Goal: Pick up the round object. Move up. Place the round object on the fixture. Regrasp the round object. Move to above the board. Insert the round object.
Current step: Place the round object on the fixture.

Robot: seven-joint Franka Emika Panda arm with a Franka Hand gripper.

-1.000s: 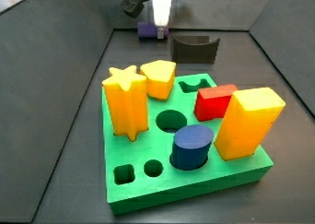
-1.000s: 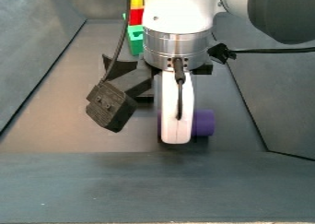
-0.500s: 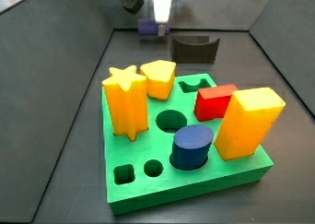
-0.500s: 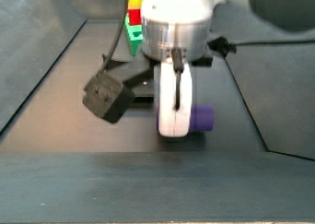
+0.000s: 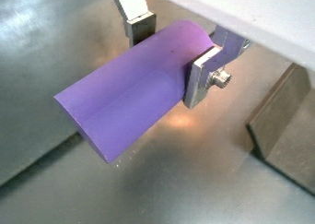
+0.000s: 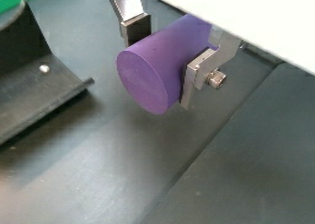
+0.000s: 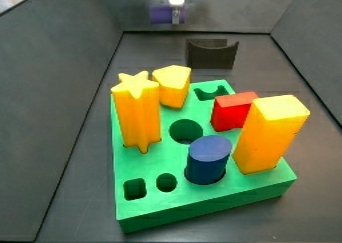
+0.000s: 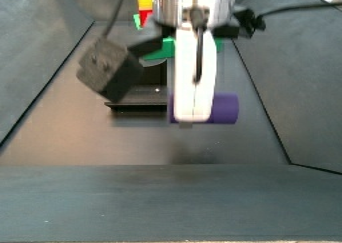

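Note:
The round object is a purple cylinder [image 5: 142, 85], lying on its side between my fingers; it also shows in a wrist view [image 6: 160, 64]. My gripper [image 5: 172, 45] is shut on it, one silver finger [image 5: 204, 73] on each side, and holds it off the floor. In a side view the gripper [image 8: 195, 97] hangs high with the purple cylinder [image 8: 226, 109] at its tip, near the fixture [image 8: 131, 87]. In a side view the gripper [image 7: 170, 7] is at the far end, beyond the fixture [image 7: 210, 52]. The green board [image 7: 201, 182] has a round hole [image 7: 185, 131].
The board carries a yellow star [image 7: 134, 112], a yellow pentagon block [image 7: 173, 85], a red cube [image 7: 233, 111], a tall yellow block [image 7: 271, 134] and a blue cylinder [image 7: 206, 159]. Grey walls [image 7: 67, 57] enclose the floor.
My gripper has risen with the purple cylinder in it, from floor level to well above the floor. The board's pieces have not moved.

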